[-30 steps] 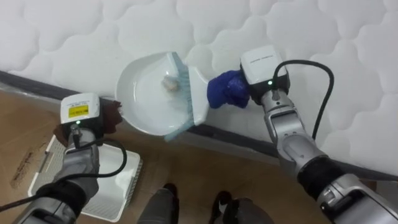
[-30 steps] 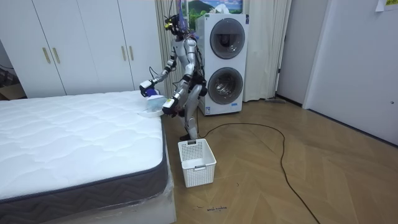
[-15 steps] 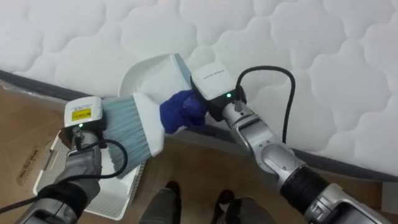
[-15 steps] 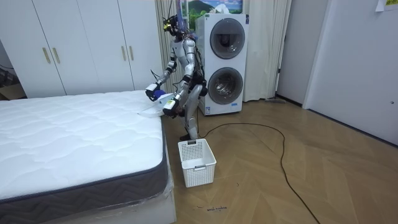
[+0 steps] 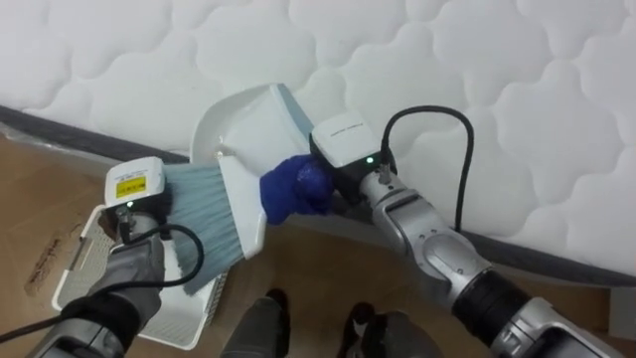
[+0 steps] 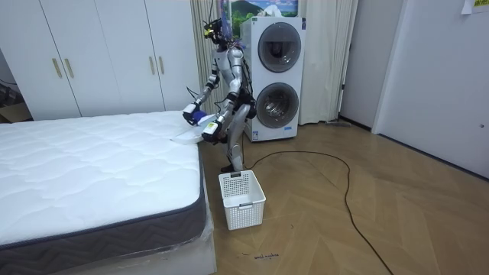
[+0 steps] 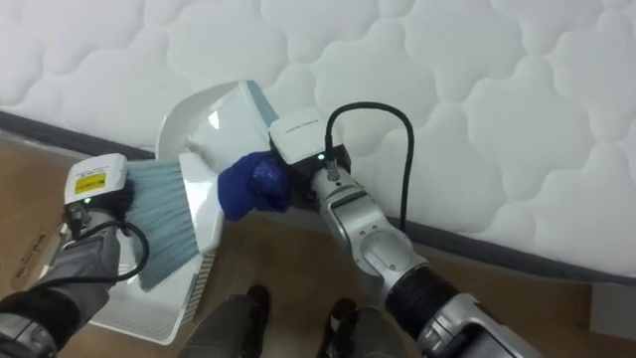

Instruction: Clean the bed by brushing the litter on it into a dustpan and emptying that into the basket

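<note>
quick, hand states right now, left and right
left hand: cannot tell, fingers hidden behind the brush bristles
right hand: shut on the brush handle

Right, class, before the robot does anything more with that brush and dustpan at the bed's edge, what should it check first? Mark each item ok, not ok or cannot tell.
1. Grip: the right hand is curled round the brush: ok.
2. Hold on the dustpan: the left hand lies behind the bristles: cannot tell.
3. Placing: the dustpan lies at the edge of the mattress: ok.
4. Litter caught: the brush covers part of the dustpan: cannot tell.
5. Drop point: the basket stands on the floor below the left hand: ok.
</note>
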Motion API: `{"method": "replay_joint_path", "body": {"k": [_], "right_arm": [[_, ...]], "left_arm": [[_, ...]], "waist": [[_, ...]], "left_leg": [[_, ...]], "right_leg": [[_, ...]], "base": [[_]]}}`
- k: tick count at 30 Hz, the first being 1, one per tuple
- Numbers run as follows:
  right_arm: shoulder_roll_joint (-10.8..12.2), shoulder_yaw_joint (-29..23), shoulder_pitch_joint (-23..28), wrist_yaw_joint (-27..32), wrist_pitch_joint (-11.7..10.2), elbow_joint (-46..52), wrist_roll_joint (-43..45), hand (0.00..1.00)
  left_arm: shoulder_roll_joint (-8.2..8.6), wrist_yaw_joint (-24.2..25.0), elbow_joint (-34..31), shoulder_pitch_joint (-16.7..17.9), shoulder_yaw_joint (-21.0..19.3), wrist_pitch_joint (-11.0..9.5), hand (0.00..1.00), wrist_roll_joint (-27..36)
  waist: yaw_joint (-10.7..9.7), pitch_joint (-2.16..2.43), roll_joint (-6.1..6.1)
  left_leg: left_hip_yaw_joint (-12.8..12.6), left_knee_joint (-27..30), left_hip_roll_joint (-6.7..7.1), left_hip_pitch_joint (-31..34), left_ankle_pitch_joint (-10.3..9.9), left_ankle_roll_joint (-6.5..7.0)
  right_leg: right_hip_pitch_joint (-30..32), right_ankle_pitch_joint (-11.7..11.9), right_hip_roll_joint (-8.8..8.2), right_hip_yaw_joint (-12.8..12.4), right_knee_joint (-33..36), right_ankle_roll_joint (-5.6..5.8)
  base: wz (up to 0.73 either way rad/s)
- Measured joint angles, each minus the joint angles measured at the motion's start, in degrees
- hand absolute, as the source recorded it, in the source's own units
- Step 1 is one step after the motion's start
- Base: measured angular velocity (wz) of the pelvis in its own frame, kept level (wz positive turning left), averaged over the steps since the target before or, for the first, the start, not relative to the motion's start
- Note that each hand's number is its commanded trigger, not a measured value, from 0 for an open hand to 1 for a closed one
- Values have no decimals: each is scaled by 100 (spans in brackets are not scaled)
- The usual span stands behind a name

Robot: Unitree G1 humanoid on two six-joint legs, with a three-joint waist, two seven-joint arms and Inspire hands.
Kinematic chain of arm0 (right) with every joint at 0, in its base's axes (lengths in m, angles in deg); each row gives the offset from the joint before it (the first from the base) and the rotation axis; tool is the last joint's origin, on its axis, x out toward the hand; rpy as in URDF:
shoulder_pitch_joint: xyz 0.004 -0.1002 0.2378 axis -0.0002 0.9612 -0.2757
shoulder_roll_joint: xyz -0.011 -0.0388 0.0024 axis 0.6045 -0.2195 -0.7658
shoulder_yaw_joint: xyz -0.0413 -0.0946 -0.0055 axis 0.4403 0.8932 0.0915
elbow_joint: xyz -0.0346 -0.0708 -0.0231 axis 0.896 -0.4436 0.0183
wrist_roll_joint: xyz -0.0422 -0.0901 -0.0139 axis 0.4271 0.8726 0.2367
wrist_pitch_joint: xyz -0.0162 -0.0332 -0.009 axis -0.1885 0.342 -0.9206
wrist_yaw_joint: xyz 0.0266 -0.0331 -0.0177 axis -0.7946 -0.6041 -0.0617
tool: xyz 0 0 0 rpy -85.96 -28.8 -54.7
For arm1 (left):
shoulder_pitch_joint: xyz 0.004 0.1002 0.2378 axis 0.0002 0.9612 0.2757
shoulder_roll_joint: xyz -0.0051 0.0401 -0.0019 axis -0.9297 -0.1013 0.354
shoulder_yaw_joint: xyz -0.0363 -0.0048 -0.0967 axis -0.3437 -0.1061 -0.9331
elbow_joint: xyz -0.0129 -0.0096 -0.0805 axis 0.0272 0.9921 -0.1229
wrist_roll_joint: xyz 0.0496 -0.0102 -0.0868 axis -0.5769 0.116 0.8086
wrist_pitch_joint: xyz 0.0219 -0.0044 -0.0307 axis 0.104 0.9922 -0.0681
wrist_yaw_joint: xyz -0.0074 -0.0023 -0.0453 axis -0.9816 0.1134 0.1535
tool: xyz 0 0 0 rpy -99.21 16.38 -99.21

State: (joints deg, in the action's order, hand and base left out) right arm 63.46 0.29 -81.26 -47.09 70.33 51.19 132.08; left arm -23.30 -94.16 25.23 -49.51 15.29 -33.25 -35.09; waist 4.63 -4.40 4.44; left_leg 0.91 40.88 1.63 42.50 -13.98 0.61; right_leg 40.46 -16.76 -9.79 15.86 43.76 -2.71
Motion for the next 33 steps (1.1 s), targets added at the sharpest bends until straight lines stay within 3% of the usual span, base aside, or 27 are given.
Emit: {"method": "replay_joint_path", "body": {"k": [4,10,14,17,19,21,23,28,30,31,32,33], "right_arm": [[-139,-16,4,-10,-127,-66,-73,100],[-567,-49,-24,470,-416,-406,-30,100],[-836,-378,-23,1002,-602,-872,-37,100],[-1002,-737,13,1402,-603,-1000,-45,100],[-1063,-1028,134,1694,-598,-1001,-119,100],[-1115,-1506,489,2065,-607,-1000,-354,100],[-1112,-1791,780,2268,-628,-1001,-611,100],[-1114,-2553,1373,2542,-662,-936,-1199,100],[-1147,-2801,1543,2607,-641,-935,-1743,86],[-1155,-2853,1593,2625,-637,-930,-1917,62],[-1163,-2950,1707,2636,-597,-863,-2175,30],[-1185,-3047,1850,2657,-596,-731,-2417,12]], "left_arm": [[-1,-114,-1,6,-3,-84,100,-1],[0,-422,-2,192,1,-297,100,30],[-7,-607,0,339,-26,-393,100,27],[-7,-693,-68,344,-226,-495,100,-10],[-6,-743,-162,347,-286,-525,100,-3],[-10,-761,-298,369,-286,-588,100,-15],[-14,-860,-359,462,-343,-601,100,-17],[-23,-864,-1123,1200,-853,-562,100,-26],[-27,-863,-1455,1578,-1030,-549,100,-99],[-38,-863,-1545,1673,-1046,-548,100,-137],[-54,-862,-1730,1896,-1104,-548,100,-200],[-59,-862,-1885,2100,-1147,-540,100,-213]], "waist": [[36,0,0],[49,-2,3],[60,-12,-8],[35,-20,-22],[-38,-54,-96],[-188,-37,-246],[-191,-36,-257],[-290,83,-285],[-328,211,-227],[-332,239,-195],[-338,311,-137],[-345,394,-84]], "left_leg": [[9,-3,-10,11,-1,-1],[13,-43,1,-126,-4,6],[9,-119,-3,-385,-8,10],[15,-115,9,-458,-12,14],[138,-115,53,-525,-11,14],[373,-165,152,-659,3,27],[409,-363,226,-942,40,50],[446,-997,320,-1695,135,128],[439,-1293,332,-2093,165,154],[439,-1353,331,-2216,168,158],[438,-1460,314,-2447,168,159],[444,-1566,297,-2644,168,159]], "right_leg": [[-8,0,3,6,-8,0],[-151,1,-13,9,-18,3],[-404,-18,20,-40,-114,32],[-471,-40,90,-213,-98,61],[-611,-55,94,-166,-128,85],[-895,-106,166,-189,-280,146],[-1150,-124,185,-306,-408,194],[-1838,-119,209,-545,-858,318],[-2245,-91,232,-591,-1116,364],[-2372,-87,250,-626,-1179,372],[-2636,-81,299,-648,-1365,381],[-2907,-79,336,-622,-1562,386]], "base": [[2],[1],[0],[3],[31],[57],[27],[12],[17],[22],[23],[26]]}}
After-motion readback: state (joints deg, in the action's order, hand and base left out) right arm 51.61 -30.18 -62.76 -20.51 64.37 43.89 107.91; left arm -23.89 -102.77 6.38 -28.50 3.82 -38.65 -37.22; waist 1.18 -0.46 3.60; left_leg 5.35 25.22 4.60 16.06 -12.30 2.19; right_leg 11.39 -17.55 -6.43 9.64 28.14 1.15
